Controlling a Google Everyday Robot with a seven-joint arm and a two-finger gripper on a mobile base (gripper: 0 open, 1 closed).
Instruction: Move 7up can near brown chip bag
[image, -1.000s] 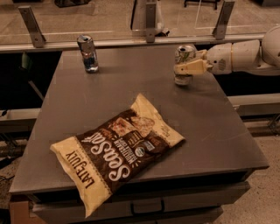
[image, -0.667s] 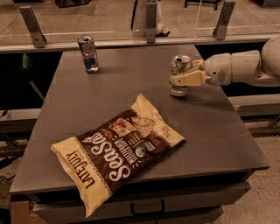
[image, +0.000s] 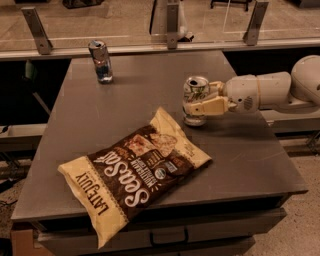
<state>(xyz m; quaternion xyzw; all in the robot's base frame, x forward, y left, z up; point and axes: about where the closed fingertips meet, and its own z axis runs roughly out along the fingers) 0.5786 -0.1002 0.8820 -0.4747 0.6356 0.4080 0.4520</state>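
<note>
Pale whitish-silver metal with green markings is showing on the 7up can, which is standing upright on the right half of the table, its long axis running vertically and its silver top pointing up. The body is looking slightly dented and creased. The gripper is reaching in from the right at the end of a smooth, rounded white arm, and its cream-coloured fingers are clamping the can around its middle, one finger lying across the front face. The can's base is sitting at the level of the tabletop; whether it is resting there or hanging just clear of it I cannot tell.

Just beside the can, to its front left, the brown chip bag is lying flat. It is a large, crinkly, glossy pouch with a dark brown centre, cream-yellow ends and white "Sea Salt" script. Its long axis is running diagonally, from the table's front-left edge up toward the can, and its back-right corner is pointing at the can's base without clearly touching it. Its front-left end is overhanging the table edge.

A slimmer blue-and-silver can is standing upright near the back-left corner, well apart from both. The tabletop is looking like dull, matte grey sheet.
</note>
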